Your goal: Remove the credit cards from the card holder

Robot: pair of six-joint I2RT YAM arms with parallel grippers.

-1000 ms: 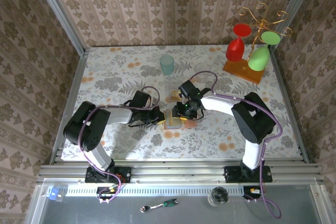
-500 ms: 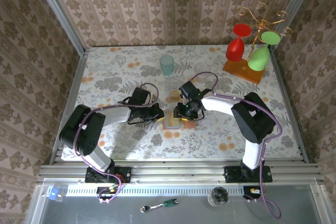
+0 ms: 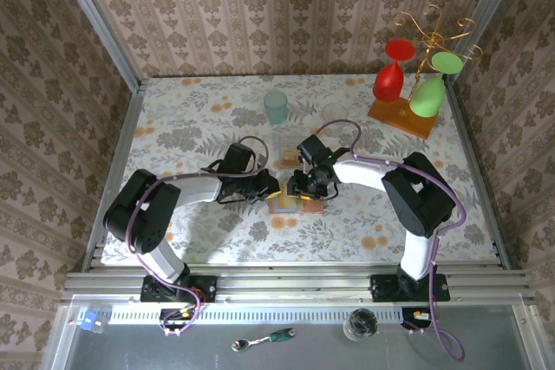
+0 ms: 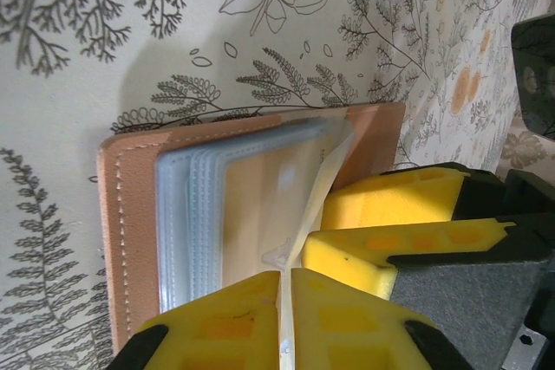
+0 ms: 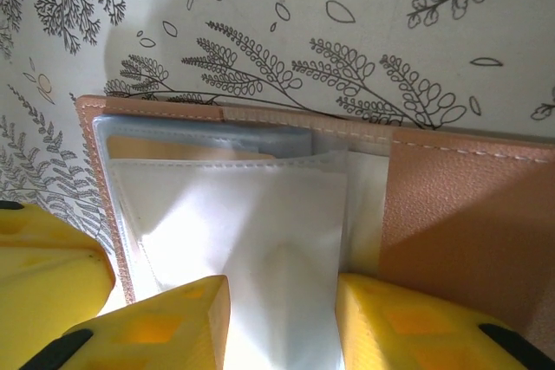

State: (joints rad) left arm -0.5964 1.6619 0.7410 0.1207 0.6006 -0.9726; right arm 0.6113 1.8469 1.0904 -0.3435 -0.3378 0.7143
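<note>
the card holder (image 3: 284, 205) lies open and flat near the middle of the bench (image 3: 173, 119), a little toward 6 o'clock, with its clear sleeves (image 4: 199, 214) fanned up from the tan leather. an orange-tan card (image 3: 288, 159) lies just beside the holder at its 12 o'clock, so one of the credit cards looks to be out already. the blue-teal one i cannot place. tints of tan and grey-blue show through the sleeves, but whether a card sits in there is unclear. i judge the task about half done, with the search through the sleeves in hand.

the left fingers (image 4: 217, 327), reaching in from 9 o'clock, are almost together with only a slit between them; whether a sleeve edge is caught there i cannot tell. the right fingers (image 5: 156, 327), coming from 3 o'clock, stand apart over a raised sleeve, not plainly gripping it. the two pairs sit just beside each other, so room above the holder is tight.

the holder is well apart from every bench edge. a teal cup (image 3: 276, 107) at 12 o'clock and the glass rack (image 3: 401, 119) at 2 o'clock are well apart from it, and open bench lies toward 6 and 9 o'clock.
</note>
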